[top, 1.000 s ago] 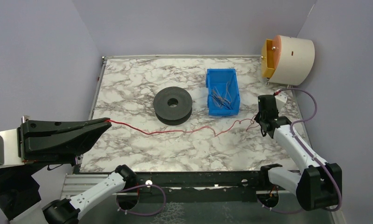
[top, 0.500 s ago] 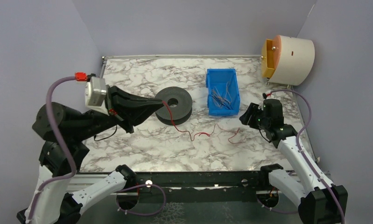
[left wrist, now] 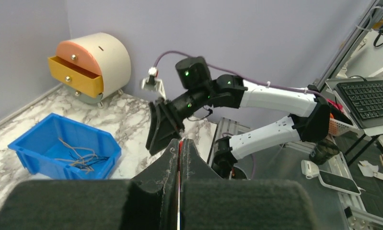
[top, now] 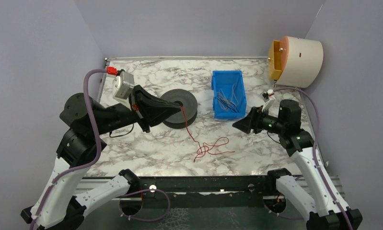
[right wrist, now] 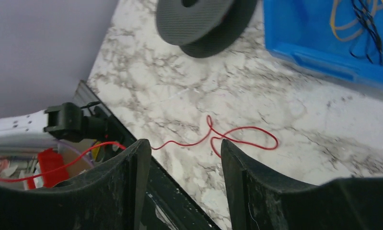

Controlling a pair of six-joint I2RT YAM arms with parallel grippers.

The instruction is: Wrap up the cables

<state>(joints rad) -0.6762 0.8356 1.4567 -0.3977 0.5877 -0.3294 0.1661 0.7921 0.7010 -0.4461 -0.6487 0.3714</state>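
The black spool (top: pixel 189 102) lies flat at the table's middle. My left gripper (top: pixel 179 110) hovers over its centre hole, shut on one end of a thin red cable (top: pixel 213 146). In the left wrist view a red sliver (left wrist: pixel 180 145) shows between the closed fingertips. From there the cable drops to the marble and lies in loose loops in front of the spool. My right gripper (top: pixel 238 126) hangs open to the right of the loops, nothing between its fingers (right wrist: pixel 136 163); the red cable (right wrist: pixel 247 130) lies on the table beyond them. More thin cables (top: pixel 227 100) rest in the blue bin.
The blue bin (top: pixel 217 81) stands right of the spool, holding yellow and dark wires (right wrist: pixel 352 14). A cream drawer unit (top: pixel 299 60) with an open yellow drawer sits at the back right corner. The table's metal front rail (top: pixel 203 184) runs along the near edge.
The left gripper swung right, carrying the red cable's end to the spool. The right gripper opened, released the other end and rose; the slack cable gathered into loops.
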